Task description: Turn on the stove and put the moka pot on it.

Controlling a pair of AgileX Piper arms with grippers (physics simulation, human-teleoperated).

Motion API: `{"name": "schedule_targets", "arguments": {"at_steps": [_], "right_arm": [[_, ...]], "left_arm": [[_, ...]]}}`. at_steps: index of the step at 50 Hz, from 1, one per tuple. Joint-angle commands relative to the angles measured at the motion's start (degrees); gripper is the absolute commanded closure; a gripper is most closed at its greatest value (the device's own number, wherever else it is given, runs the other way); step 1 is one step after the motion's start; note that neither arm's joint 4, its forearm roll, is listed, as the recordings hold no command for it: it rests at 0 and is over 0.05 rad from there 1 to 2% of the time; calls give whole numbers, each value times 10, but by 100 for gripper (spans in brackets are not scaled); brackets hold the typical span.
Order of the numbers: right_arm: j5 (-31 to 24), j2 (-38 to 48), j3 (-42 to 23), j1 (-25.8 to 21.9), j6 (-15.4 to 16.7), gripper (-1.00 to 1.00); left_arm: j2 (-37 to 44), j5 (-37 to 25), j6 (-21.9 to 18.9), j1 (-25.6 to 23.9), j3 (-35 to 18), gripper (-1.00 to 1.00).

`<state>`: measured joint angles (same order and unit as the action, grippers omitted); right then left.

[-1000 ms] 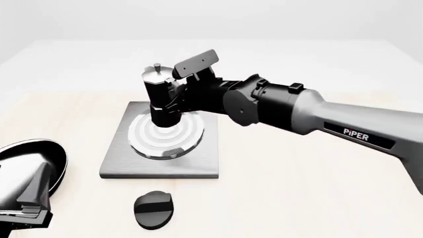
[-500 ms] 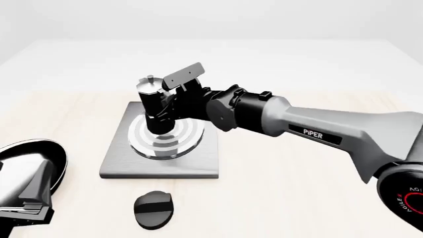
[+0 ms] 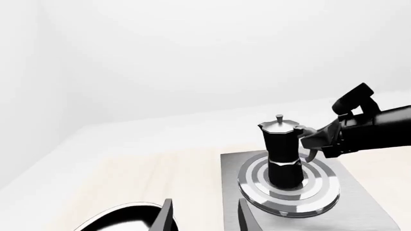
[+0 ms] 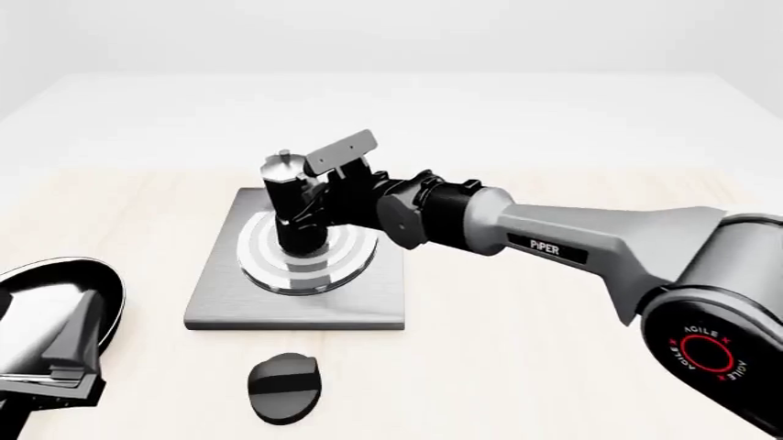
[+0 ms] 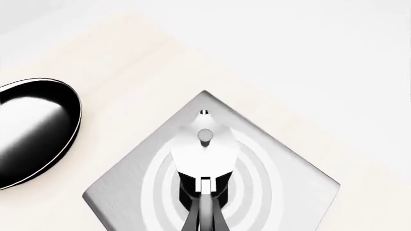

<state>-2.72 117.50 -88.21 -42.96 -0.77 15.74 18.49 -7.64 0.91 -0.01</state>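
Lowered since a second ago, the moka pot [image 4: 293,213] now stands on the stove [image 4: 220,293] rings, its rigid, top-heavy, slick metal body best held by the handle, which the right gripper [image 3: 309,143] apparently pinches narrowly.

Moka pot [image 4: 293,206] on the stove [image 4: 300,293].
The pot, silver-topped with a black base, stands upright at the centre of the burner rings on the flat grey slab; the black oval knob [image 4: 284,388] lies apart, nearer the camera.
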Motion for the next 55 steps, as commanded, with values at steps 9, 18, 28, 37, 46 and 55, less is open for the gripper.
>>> {"name": "schedule_targets", "arguments": {"at_steps": [9, 18, 28, 37, 46, 55], "right_arm": [[24, 19, 19, 3, -10, 100], [20, 4, 34, 3, -6, -100], [-6, -70, 69, 3, 4, -100], [-32, -158, 130, -10, 1, -100], [-52, -240, 184, -21, -11, -100], [-71, -321, 224, -18, 11, -100]], "left_arm": [[22, 19, -3, -3, 0, -100], [8, 8, -4, -4, 0, -100], [0, 1, -4, -5, 0, -100], [-16, -12, -6, -7, 0, -100], [-49, -40, -9, -9, 0, -100], [-60, -53, -8, -11, 0, -100]]}}
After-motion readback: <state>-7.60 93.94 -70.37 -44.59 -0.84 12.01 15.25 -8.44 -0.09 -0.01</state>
